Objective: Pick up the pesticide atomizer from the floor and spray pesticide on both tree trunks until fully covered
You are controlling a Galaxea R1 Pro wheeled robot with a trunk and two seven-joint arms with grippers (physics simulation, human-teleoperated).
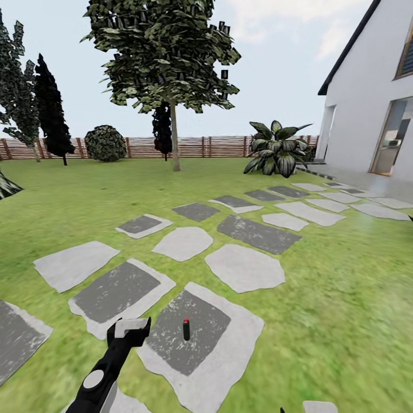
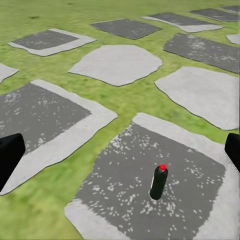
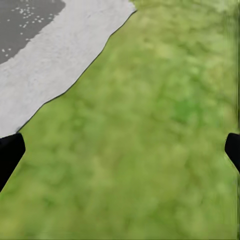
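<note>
The pesticide atomizer (image 1: 186, 329) is a slim black bottle with a red tip. It stands upright on a dark grey paving slab (image 1: 172, 338) set in the grass, and it is also in the left wrist view (image 2: 158, 183). My left gripper (image 1: 133, 331) hangs just left of the atomizer, apart from it. The gripper (image 2: 120, 152) is open, its dark fingertips (image 2: 10, 156) spread wide with nothing between them. My right gripper (image 3: 120, 150) is open too, over bare grass beside a pale slab edge. One tree (image 1: 163, 51) with a thin grey-brown trunk (image 1: 175, 140) stands far back before the fence.
Stepping slabs (image 1: 244, 267) run across the lawn toward a white house (image 1: 367, 103) at the right. A slatted wooden fence (image 1: 223, 146) closes the back. A round bush (image 1: 105, 143), dark cypresses (image 1: 51, 109) and a broad-leaved plant (image 1: 276, 150) stand along it.
</note>
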